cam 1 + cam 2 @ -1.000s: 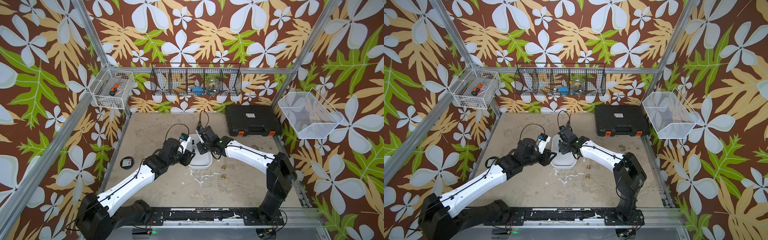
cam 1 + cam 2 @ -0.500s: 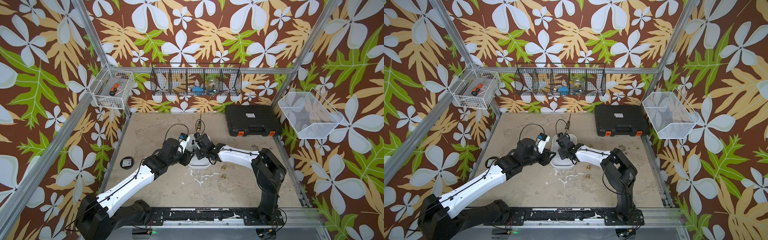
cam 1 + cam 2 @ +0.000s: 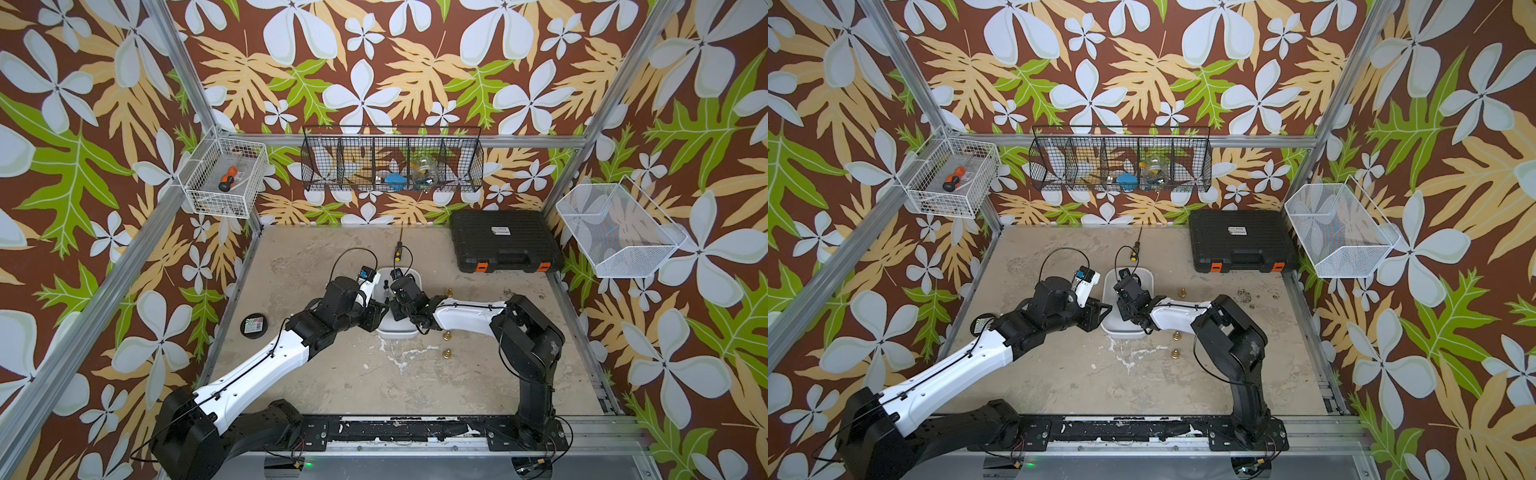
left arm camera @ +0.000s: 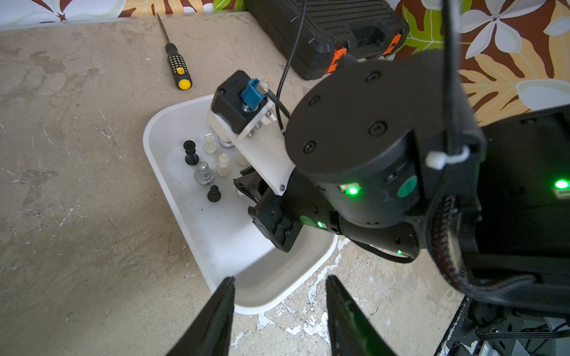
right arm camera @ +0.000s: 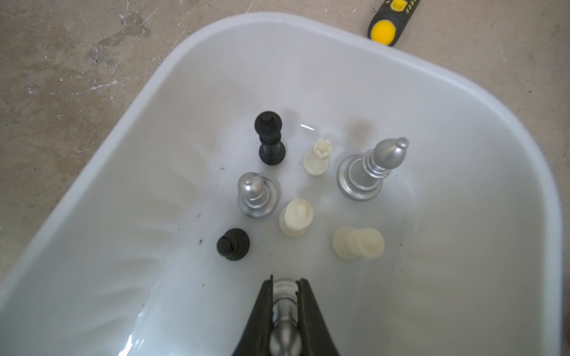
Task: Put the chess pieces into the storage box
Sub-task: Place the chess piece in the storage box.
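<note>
The right gripper [image 5: 285, 288] is pinched on a silver chess piece [image 5: 284, 334], which it holds inside the white box [image 5: 222, 43]. Just ahead of its fingertips, seven more pieces [image 5: 257, 194] are grouped on the box floor: two black, two silver and three cream. The left gripper [image 4: 279, 303] hangs spread apart at the box's near corner. Three gold pieces [image 3: 446, 353] stand on the table [image 3: 332, 374] beside the box.

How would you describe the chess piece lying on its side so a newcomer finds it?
Look in the white storage box mid-table, under the right gripper. Inside, it is the cream piece lying flat; the other pieces on the floor all stand upright.
</note>
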Controlling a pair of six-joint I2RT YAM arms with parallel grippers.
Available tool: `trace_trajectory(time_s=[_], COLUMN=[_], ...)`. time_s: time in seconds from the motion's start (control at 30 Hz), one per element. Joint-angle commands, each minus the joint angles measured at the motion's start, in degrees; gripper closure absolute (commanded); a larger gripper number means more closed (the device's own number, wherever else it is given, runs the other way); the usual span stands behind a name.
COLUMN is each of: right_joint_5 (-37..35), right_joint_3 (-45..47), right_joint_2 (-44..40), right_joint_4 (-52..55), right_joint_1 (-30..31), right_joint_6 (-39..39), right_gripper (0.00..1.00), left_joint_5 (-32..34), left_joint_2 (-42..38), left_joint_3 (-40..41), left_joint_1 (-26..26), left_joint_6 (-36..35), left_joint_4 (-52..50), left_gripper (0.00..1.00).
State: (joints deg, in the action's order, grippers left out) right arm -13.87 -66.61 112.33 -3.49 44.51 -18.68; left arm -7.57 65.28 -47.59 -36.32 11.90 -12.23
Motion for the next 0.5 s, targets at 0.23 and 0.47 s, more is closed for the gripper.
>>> trace_trajectory(time_s=[0.23, 0.47], right_joint_5=[-3.7, -4.1], right_joint_3=[1.9, 2.3], right_joint_2=[1.1, 2.3], right_joint_4=[-7.3, -9.2], right_joint_1=[0.0, 0.0], right_joint_6=[0.1, 0.0], right_gripper=[0.91, 0.91], left_joint_5=[0.4, 0.3], left_joint_2=[0.2, 0.6], left_joint_3=[-0.2, -0.2], left_joint_1=[0.1, 0.1], left_joint_6=[-0.3, -0.3], left_joint_4=[0.0, -0.3], left_gripper=[0.50, 0.50])
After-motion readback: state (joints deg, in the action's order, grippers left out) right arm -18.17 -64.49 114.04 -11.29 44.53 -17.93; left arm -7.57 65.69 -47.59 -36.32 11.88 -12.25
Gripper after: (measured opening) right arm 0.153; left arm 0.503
